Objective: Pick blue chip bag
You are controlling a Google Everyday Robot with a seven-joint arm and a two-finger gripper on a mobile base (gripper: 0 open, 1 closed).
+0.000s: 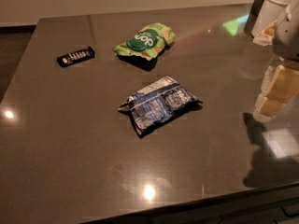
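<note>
The blue chip bag (160, 104) lies flat near the middle of the dark table (70, 139). It is crumpled dark blue foil with white and silver print. My gripper (271, 104) hangs at the right edge of the view, above the table and well to the right of the bag, not touching it. Its arm casts a shadow on the table's right front corner.
A green bag with a round dark-green logo (145, 41) lies behind the blue bag. A small black bar with white marks (75, 56) lies at the back left. A white container (275, 8) stands at the back right corner. The table's front edge runs close below.
</note>
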